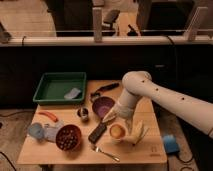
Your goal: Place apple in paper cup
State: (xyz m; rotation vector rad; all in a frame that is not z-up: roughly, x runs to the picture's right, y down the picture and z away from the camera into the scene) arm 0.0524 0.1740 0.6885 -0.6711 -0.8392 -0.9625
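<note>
1. The apple (118, 131) sits in the mouth of the paper cup (112, 138) near the front edge of the bench (60, 155). The cup's pale rim shows around the fruit, which fills the opening, so the placing looks done or nearly done.
2. The claw (124, 121) hangs just above the apple on the white arm that reaches in from the right. It is open, but I cannot tell whether it touches the fruit.
3. It probably comes from above because the cup stands upright, so a straight drop suits a fruit as wide as the mouth.
4. Close neighbours crowd the cup: a pale yellow corn-like piece (138, 132) just to the right, a dark bar (97, 132) just to the left and a purple bowl (103, 106) behind.
5. Lifting straight up looks like the safest way out, since a sideways move could knock the cup or the corn-like piece.
6. Farther off lie a fork (105, 152), a small metal cup (83, 114), a carrot (47, 116), a light blue cup (35, 131), a reddish bowl (68, 138) and a green tray (50, 76), none of them in the way.
</note>
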